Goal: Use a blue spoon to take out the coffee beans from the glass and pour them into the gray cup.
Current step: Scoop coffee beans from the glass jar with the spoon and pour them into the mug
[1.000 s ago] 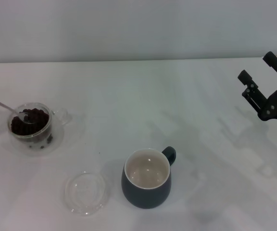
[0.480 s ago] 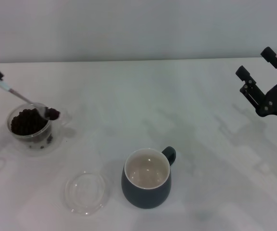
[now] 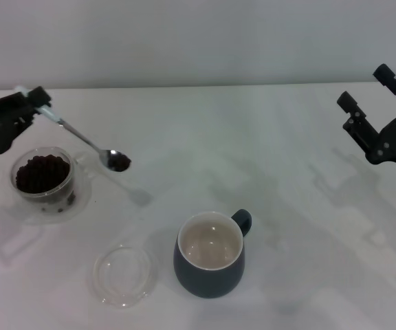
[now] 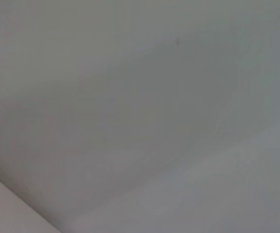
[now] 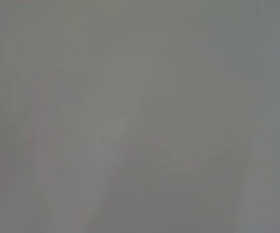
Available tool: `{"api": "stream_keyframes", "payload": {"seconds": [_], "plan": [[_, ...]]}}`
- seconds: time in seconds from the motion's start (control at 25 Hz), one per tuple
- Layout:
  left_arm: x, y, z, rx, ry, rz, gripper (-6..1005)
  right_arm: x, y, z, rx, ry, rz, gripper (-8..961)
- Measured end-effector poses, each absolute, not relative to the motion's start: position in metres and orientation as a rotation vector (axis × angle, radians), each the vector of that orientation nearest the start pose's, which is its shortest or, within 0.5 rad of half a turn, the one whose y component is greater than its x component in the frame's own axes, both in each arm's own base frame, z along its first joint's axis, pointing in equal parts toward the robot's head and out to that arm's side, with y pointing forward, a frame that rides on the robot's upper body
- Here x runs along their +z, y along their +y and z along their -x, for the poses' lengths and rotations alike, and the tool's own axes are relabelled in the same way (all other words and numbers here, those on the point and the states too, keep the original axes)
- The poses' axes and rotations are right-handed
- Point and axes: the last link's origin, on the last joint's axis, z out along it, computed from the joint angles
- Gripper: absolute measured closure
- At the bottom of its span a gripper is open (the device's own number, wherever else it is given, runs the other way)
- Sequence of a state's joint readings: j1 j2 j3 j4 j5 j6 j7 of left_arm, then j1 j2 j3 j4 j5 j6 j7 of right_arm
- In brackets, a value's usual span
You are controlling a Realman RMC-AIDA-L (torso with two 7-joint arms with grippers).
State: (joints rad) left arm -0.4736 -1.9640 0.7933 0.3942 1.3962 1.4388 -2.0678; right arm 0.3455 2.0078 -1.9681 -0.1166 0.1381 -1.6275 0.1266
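Observation:
In the head view my left gripper is shut on the pale-blue handle of the blue spoon at the far left. The spoon slants down to the right and its bowl carries dark coffee beans in the air, just right of the glass. The glass stands on a clear saucer and holds several more beans. The gray cup stands in front of centre, its cream inside bare, handle to the back right. My right gripper is open, raised at the far right. Both wrist views show only blank grey.
A flat clear round glass dish lies on the white table left of the gray cup. The clear saucer under the glass sits near the table's left edge. A pale wall runs along the back.
My left gripper has lifted the spoon out of the glass with beans in its bowl and carried it up and to the right. The right arm has barely moved.

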Motion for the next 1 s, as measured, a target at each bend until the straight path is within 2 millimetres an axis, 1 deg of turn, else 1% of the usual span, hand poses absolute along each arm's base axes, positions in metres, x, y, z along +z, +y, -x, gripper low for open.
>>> {"api": "stream_keyframes", "payload": {"seconds": [0.28, 0.52, 0.76, 1.0], "plan": [[0.033, 0.353, 0.271, -1.415, -1.757, 2.016, 866, 0.016, 0.277, -0.304, 0.901, 0.010, 1.796, 323], [0.024, 0.363, 0.253, -1.389, -1.760, 2.094, 867, 0.021, 0.276, -0.308, 0.898, 0.027, 1.759, 323], [0.008, 0.372, 0.235, -1.310, -1.754, 2.184, 865, 0.033, 0.273, -0.316, 0.906, 0.072, 1.679, 323], [-0.007, 0.380, 0.220, -1.182, -1.711, 2.292, 866, 0.042, 0.270, -0.324, 0.916, 0.128, 1.622, 323]]}}
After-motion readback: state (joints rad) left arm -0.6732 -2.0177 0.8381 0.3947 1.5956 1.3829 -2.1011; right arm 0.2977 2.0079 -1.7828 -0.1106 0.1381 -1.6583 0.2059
